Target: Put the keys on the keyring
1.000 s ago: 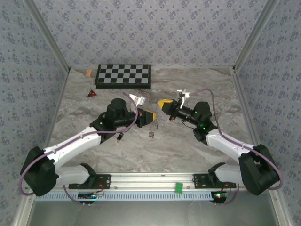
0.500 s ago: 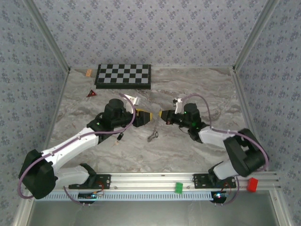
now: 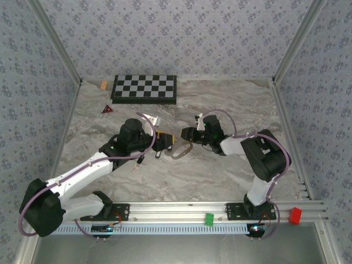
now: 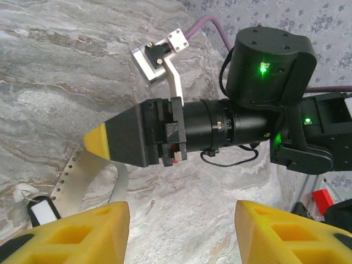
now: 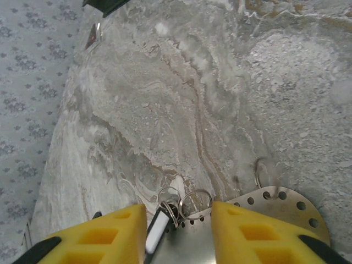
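My right gripper is open and low over the marble. Between its yellow fingers lie a key with a black head and a white face, a small ring and the silvery keyring, all against a thin perforated metal strip. In the left wrist view the same key head and strip lie below the right gripper's tip. My left gripper is open over bare marble and faces the right gripper closely in the top view.
A checkerboard lies at the back, with a red triangle to its front left. A small dark object lies by my left forearm. Another loose ring lies near the strip. Green and red blocks sit on the front rail.
The right gripper has swung left toward the left gripper and opened from shut. The left gripper has opened wider. The key bundle now lies between the right fingers.
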